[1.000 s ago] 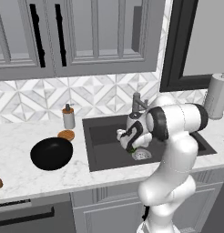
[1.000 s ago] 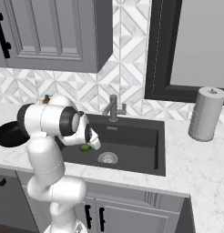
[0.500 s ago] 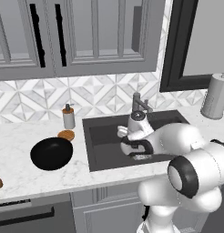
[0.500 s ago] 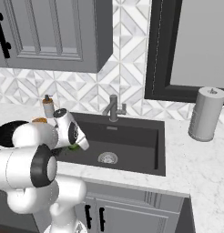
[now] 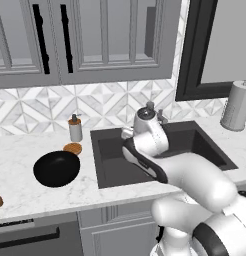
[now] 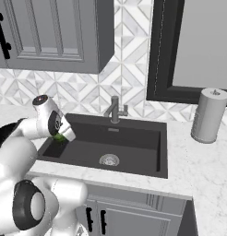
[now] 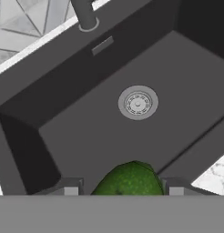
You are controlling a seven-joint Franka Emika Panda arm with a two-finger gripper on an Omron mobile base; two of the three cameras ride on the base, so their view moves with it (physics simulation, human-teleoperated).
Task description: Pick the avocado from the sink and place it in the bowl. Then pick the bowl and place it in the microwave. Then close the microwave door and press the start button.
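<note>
The tool (image 7: 124, 190) grips the avocado (image 7: 128, 179) between its 2 fingers, above the sink (image 7: 109, 127) floor.

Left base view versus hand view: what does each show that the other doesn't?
Left base view alone: the wide glossy black bowl on the counter and a grey paper towel roll. Hand view alone: the round silver drain and the bright-green avocado sitting between the gripper fingertips. Both share the dark grey sink.
</note>
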